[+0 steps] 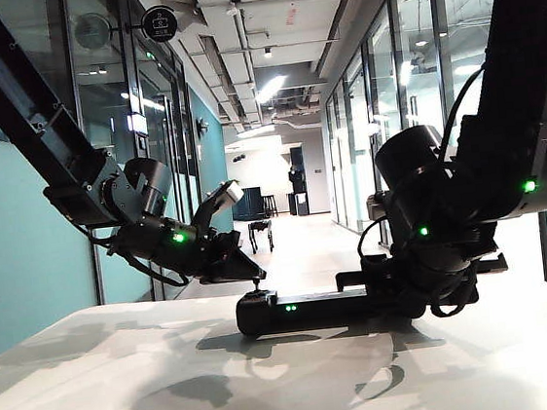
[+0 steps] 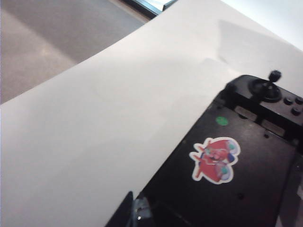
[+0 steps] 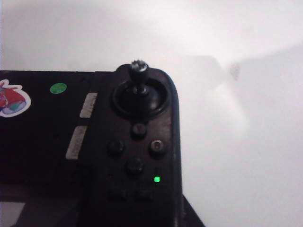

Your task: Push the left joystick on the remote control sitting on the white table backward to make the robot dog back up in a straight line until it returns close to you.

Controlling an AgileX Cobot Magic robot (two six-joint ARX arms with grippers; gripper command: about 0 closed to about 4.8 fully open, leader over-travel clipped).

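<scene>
Left jaws (image 1: 253, 269) above remote control (image 1: 304, 309).

Remote control (image 2: 246, 170) black; red cartoon sticker (image 2: 215, 160) with white border, small green dot (image 2: 221, 121) on body. Green light (image 3: 156, 179) lit near buttons. Table (image 2: 94, 142) plain white. Robot dog (image 1: 260, 232) dark.
</scene>
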